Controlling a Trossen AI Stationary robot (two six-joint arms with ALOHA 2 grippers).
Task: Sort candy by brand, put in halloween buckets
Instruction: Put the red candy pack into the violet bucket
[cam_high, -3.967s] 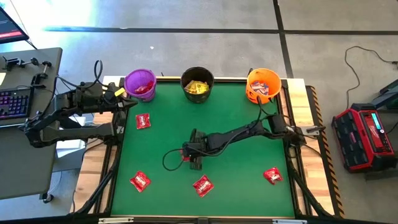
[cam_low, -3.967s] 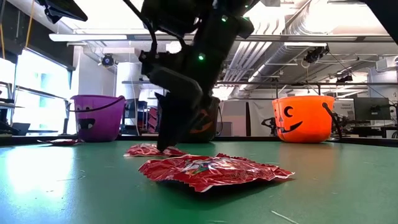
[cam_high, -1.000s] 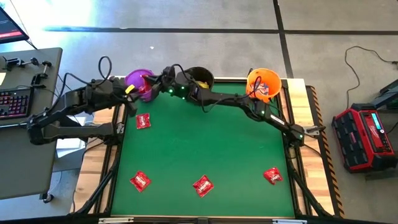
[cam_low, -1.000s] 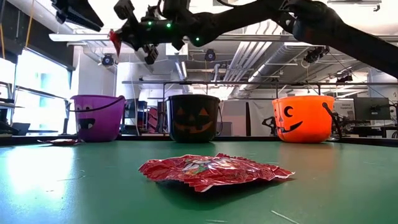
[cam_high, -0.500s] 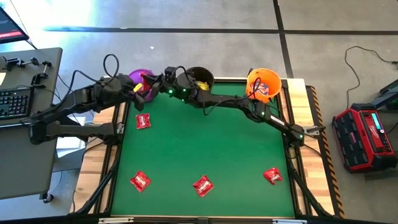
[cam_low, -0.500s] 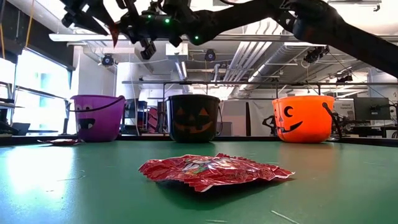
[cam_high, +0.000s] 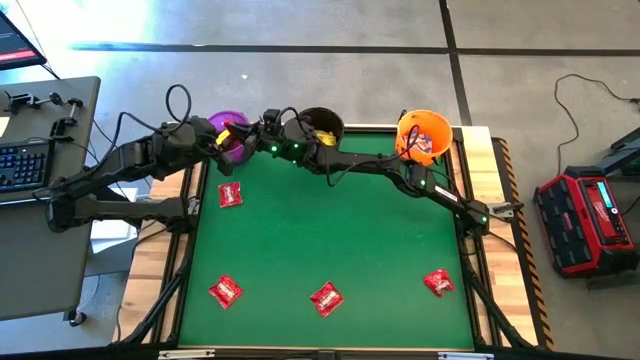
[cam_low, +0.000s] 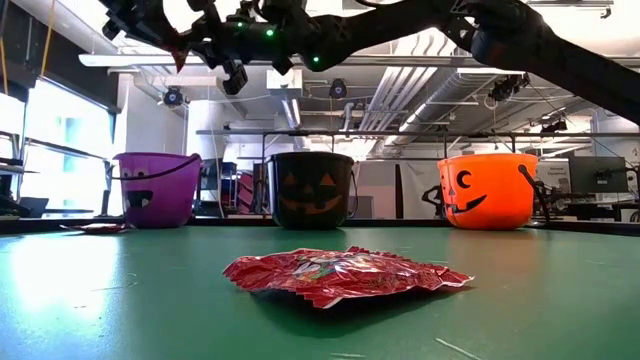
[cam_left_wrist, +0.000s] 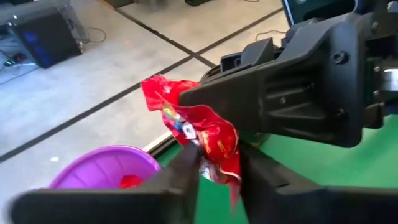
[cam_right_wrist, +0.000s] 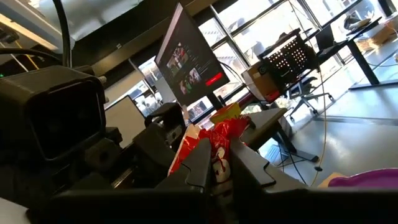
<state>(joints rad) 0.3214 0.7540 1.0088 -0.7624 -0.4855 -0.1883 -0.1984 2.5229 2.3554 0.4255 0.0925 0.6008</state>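
My left gripper (cam_left_wrist: 214, 171) and right gripper (cam_right_wrist: 216, 163) are both pinched on one red packet (cam_left_wrist: 202, 127), held in the air between them above the purple bucket (cam_high: 228, 128). Beside it stand the black bucket (cam_high: 319, 122) and orange bucket (cam_high: 423, 135); four more red packets lie on the green table (cam_high: 340, 230).

A robotics lab or open industrial workspace is showing here: exposed ceiling ducts (cam_low: 500, 40) and strip lights are running overhead, a concrete floor (cam_high: 330, 70) is spreading around the green-topped table (cam_high: 330, 240), and a keyboard (cam_high: 20, 165) and a wall screen (cam_right_wrist: 189, 59) are sitting nearby
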